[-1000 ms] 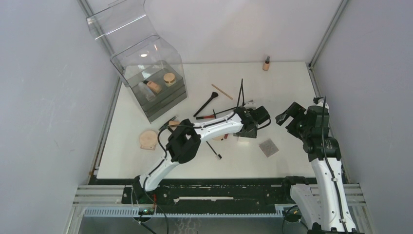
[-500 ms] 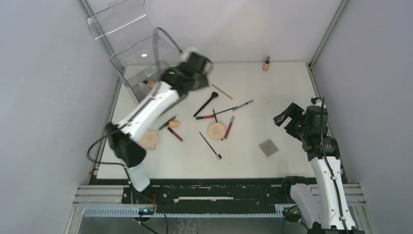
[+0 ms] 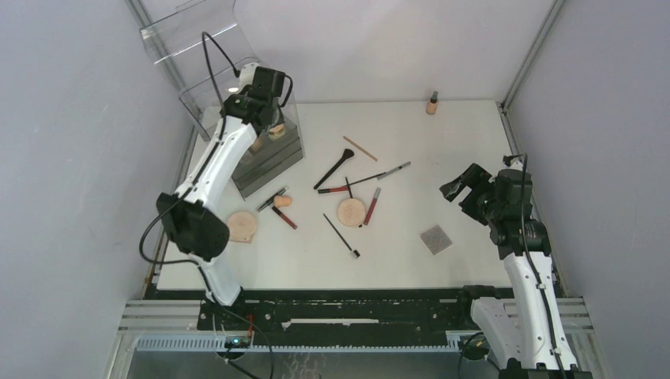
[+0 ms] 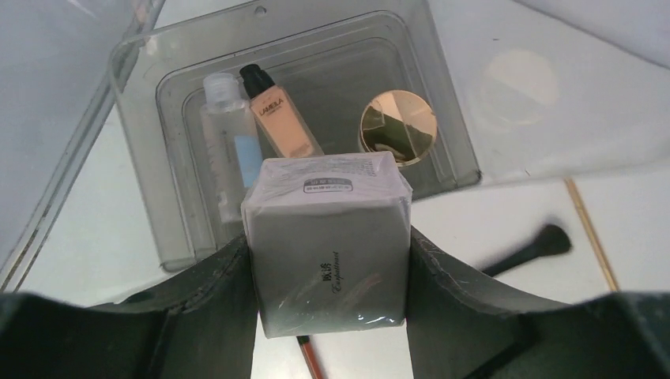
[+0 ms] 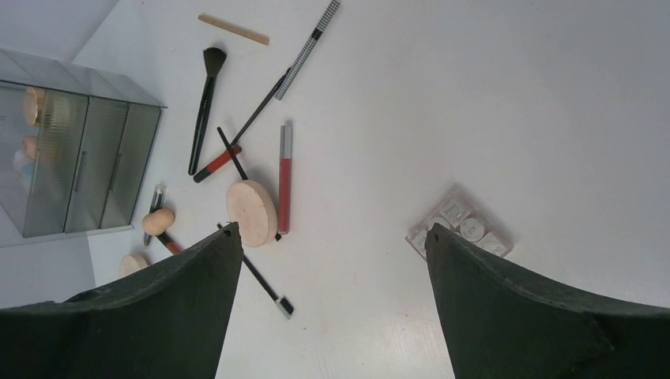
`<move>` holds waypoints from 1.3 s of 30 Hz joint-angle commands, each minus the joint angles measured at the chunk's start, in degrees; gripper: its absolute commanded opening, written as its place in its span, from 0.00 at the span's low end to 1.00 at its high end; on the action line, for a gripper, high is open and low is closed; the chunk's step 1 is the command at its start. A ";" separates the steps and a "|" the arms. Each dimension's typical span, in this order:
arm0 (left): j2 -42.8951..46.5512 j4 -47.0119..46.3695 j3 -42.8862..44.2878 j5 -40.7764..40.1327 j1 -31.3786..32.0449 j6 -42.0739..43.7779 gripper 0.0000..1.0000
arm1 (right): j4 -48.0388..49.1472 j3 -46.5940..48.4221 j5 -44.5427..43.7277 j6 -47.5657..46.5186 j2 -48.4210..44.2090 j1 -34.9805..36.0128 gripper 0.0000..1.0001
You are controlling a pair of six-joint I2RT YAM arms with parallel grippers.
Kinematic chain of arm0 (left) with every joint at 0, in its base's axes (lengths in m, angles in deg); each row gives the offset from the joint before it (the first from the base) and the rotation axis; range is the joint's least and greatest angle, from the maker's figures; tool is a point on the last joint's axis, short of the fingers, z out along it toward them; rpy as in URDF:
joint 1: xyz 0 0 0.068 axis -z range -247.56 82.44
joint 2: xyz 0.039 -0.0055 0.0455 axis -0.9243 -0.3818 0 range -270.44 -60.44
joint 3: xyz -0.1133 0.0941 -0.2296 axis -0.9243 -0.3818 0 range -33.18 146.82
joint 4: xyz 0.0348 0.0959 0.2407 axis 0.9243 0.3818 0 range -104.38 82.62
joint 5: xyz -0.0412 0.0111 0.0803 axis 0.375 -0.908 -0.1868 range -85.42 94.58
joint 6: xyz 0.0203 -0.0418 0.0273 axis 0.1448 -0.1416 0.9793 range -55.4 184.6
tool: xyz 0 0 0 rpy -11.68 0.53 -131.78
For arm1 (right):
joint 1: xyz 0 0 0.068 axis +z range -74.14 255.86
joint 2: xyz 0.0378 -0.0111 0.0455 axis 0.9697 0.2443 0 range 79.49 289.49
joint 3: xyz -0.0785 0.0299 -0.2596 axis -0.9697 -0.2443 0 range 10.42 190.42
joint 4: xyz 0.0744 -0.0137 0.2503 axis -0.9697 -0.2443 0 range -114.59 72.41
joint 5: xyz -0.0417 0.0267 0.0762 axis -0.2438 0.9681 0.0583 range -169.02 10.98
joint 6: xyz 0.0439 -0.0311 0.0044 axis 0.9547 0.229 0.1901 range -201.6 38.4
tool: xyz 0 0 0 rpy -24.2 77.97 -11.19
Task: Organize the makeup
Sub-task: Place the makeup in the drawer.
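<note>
Left hand (image 4: 330,260) was clamped on the white cube box (image 4: 328,229), hanging right over the near edge of the clear organizer (image 4: 146,158), whose open top lay just ahead. Right hand (image 5: 332,229) was spread wide and empty, well away from the organizer.

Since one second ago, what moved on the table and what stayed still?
The left gripper, shut on the white cube-shaped box, swung from the table's middle to the far left, above the open top of the clear plastic drawer organizer. The box is not let go yet. The right gripper, open and empty, barely shifted. The round tan compact, long black brush and red lip tube lie where they were.
</note>
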 commanded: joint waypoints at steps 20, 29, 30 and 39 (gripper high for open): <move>-19.83 -9.66 17.13 3.43 -8.87 8.01 0.28 | 1.11 -0.59 0.72 0.39 -0.54 0.91 0.91; -20.35 -13.29 14.00 -0.97 -9.10 7.95 0.38 | 1.98 -0.59 -2.93 1.17 -0.21 5.00 0.90; -20.43 -13.95 13.63 -1.07 -9.22 8.00 0.47 | 1.99 -0.64 -3.07 1.29 -0.12 5.49 0.90; -20.29 -14.67 13.22 4.04 -10.47 8.60 0.80 | 1.93 -0.64 -3.66 1.52 0.17 6.89 0.90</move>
